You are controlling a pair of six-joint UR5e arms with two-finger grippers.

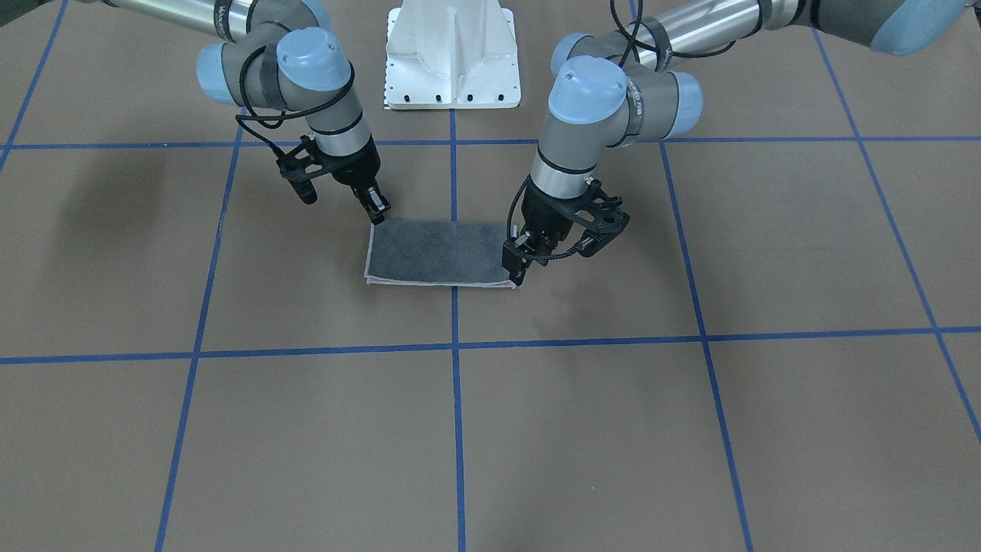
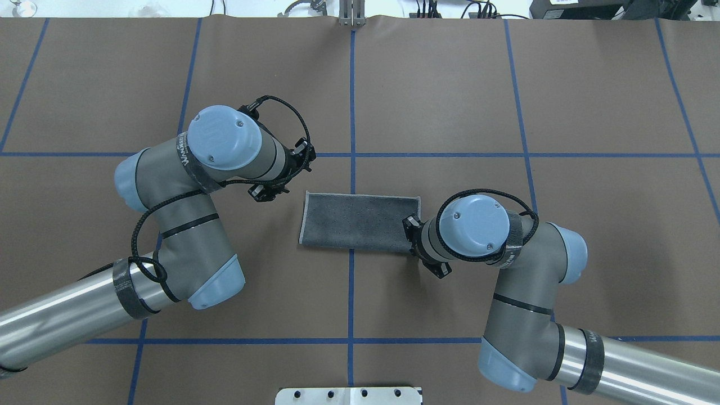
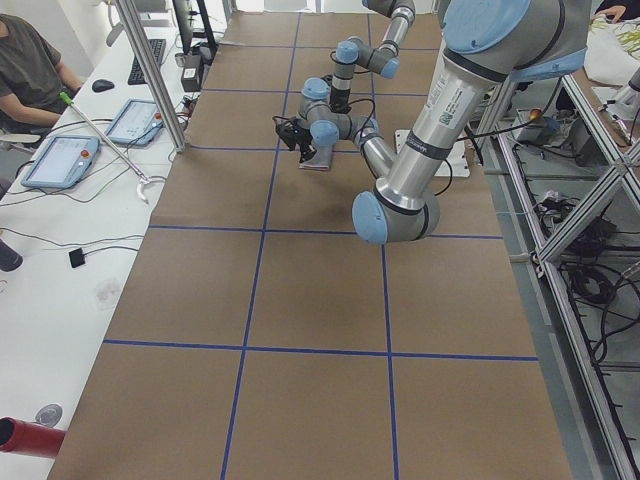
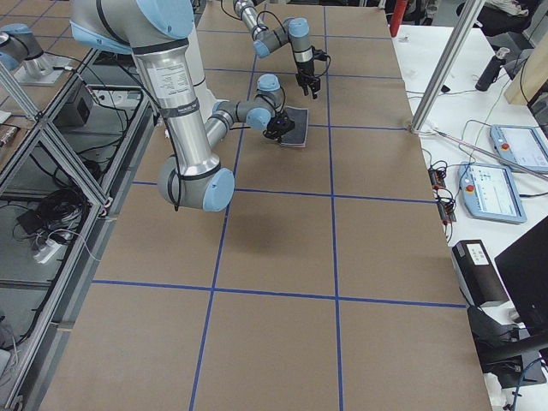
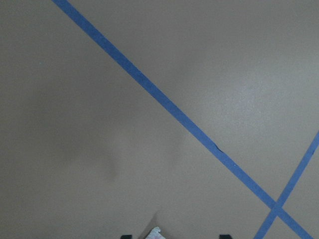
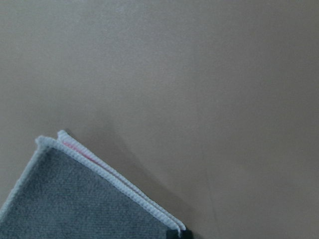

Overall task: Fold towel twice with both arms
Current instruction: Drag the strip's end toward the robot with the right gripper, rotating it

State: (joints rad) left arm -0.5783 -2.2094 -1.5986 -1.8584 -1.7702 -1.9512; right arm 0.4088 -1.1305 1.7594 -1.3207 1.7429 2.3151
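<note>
The left pincer (image 1: 516,270) points down at the corner of the towel (image 1: 441,253) on the side away from the robot. In its wrist view, its two dark tips sit well apart at the bottom edge with a scrap of pale edging between them. The pincer is therefore spread, with the corner lying below its tips.

The right pincer (image 1: 377,208) is at the diagonally opposite corner, on the robot's side. Its wrist view shows a single dark tip at the middle of the bottom edge, touching the stitched hem, so its tips are drawn together. I cannot tell whether any cloth is caught between them.

The towel lies flat on the counter (image 1: 613,429) as a long, two-layer rectangle with the grey face up. A thin pink line shows along the edge farthest from the robot. The towel straddles the blue tape line (image 1: 454,330) that runs down the counter's middle.

The left arm (image 1: 590,107) and right arm (image 1: 314,77) each bend steeply down over their own end of the cloth, with black cables (image 1: 249,92) looped at the wrists. The white pedestal base (image 1: 452,57) stands behind the towel. Beyond the counter's far side, a person (image 3: 30,60) sits at a desk (image 3: 60,230) with two tablets (image 3: 60,160).
</note>
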